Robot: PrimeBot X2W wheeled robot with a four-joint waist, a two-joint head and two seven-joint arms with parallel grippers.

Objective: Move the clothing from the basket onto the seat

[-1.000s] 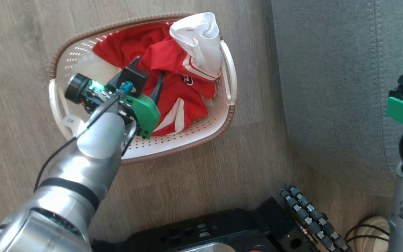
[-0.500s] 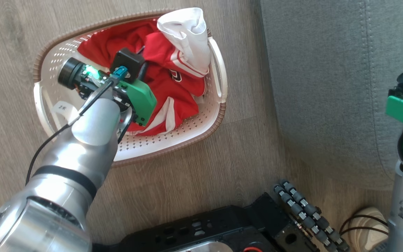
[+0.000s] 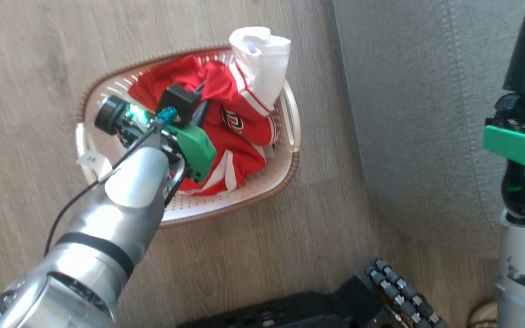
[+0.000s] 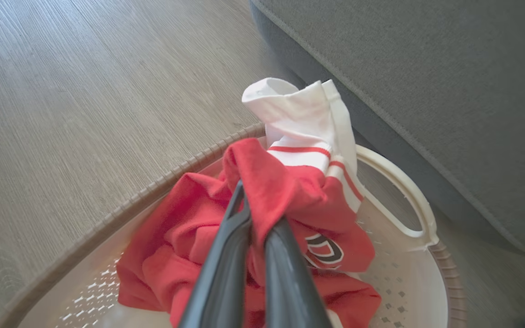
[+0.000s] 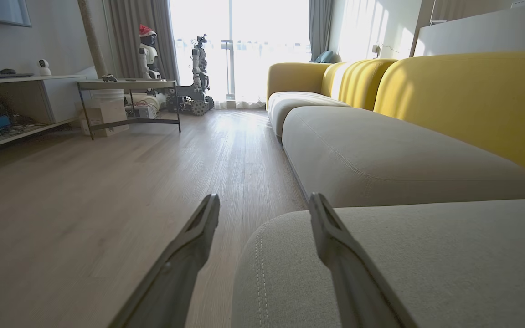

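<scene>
Two red garments (image 3: 244, 150) heaped in basket (image 3: 226, 210) on wood floor (image 3: 267, 264), seat (image 3: 417, 114) just right | left gripper (image 4: 255, 209) pinching a red fold, white sleeve (image 4: 299, 109) beyond | right gripper (image 5: 263, 197) fingers spread above seat edge

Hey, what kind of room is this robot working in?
Most likely a home living room, or a mock-up of one: a long sofa with grey seats and yellow backs, a wood-look floor, curtained windows, and a laundry basket on the floor.
</scene>
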